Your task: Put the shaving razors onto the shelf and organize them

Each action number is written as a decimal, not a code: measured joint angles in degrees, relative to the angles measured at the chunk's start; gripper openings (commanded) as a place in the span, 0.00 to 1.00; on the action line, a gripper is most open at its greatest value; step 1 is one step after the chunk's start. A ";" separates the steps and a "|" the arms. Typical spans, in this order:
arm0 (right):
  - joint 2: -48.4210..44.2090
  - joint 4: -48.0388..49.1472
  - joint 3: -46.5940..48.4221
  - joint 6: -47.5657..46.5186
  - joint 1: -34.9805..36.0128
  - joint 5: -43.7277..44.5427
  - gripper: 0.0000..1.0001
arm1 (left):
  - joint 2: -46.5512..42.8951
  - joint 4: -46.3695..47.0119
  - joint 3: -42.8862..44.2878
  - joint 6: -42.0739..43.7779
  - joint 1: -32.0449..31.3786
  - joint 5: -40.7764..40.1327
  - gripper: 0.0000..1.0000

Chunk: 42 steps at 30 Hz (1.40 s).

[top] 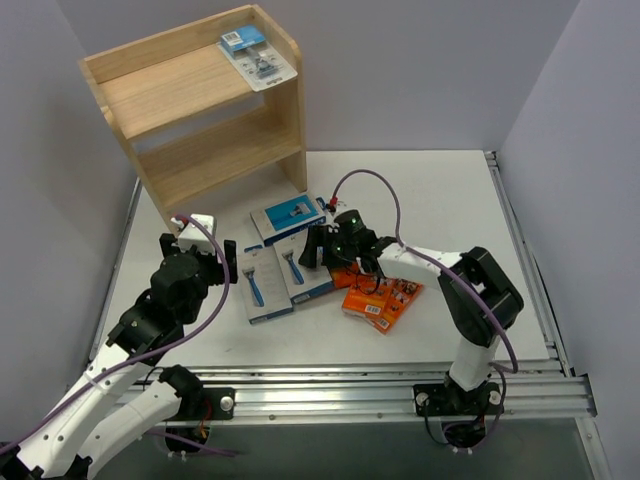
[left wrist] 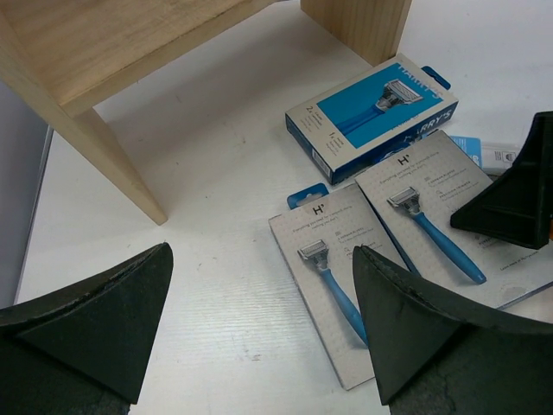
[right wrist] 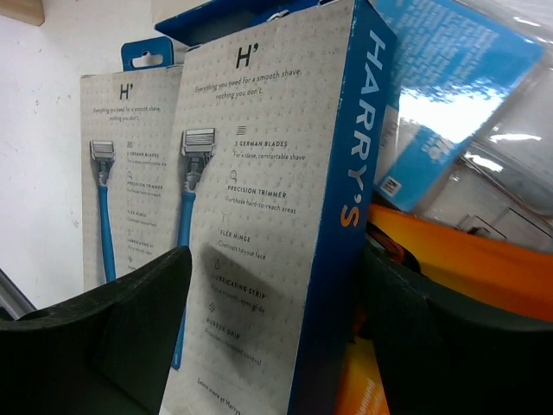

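While your left tool (left wrist: pixel 259 255) hangs spread over the worktop (left wrist: pixel 216 173), your right tool (right wrist: pixel 276 255) straddles a grey box (right wrist: pixel 259 164), jaws spread.

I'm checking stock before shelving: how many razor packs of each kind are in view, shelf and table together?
Grey cardboard boxes picturing a blue razor: 2
Bright blue cardboard box: 1
Clear plastic blister packs with blue headers: 2, one atop the light wooden shelf
Bright orange boxes: at least 2, overlapping and partly hidden
Total: at least 7
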 measured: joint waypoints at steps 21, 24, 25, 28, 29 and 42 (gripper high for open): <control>6.23 2.71 4.48 3.15 0.79 -5.97 0.00 | 0.37 -0.72 0.52 -0.02 0.00 0.44 0.94; 6.23 1.73 5.40 3.17 2.27 -5.84 0.00 | 0.09 -0.72 0.63 -0.04 0.00 0.44 0.94; 6.23 1.36 5.75 3.15 2.95 -5.84 0.00 | -0.02 -0.74 0.63 -0.04 0.00 0.44 0.94; 6.23 0.26 6.88 3.19 5.20 -5.66 0.00 | -0.26 -0.74 0.63 -0.04 0.00 0.42 0.94; 6.23 -0.26 7.43 3.19 5.95 -5.53 0.00 | -0.35 -0.74 0.63 -0.04 0.00 0.42 0.94; 5.66 -3.21 15.63 5.53 10.12 -2.60 0.30 | -4.96 -0.63 0.63 -0.04 0.00 -0.26 0.94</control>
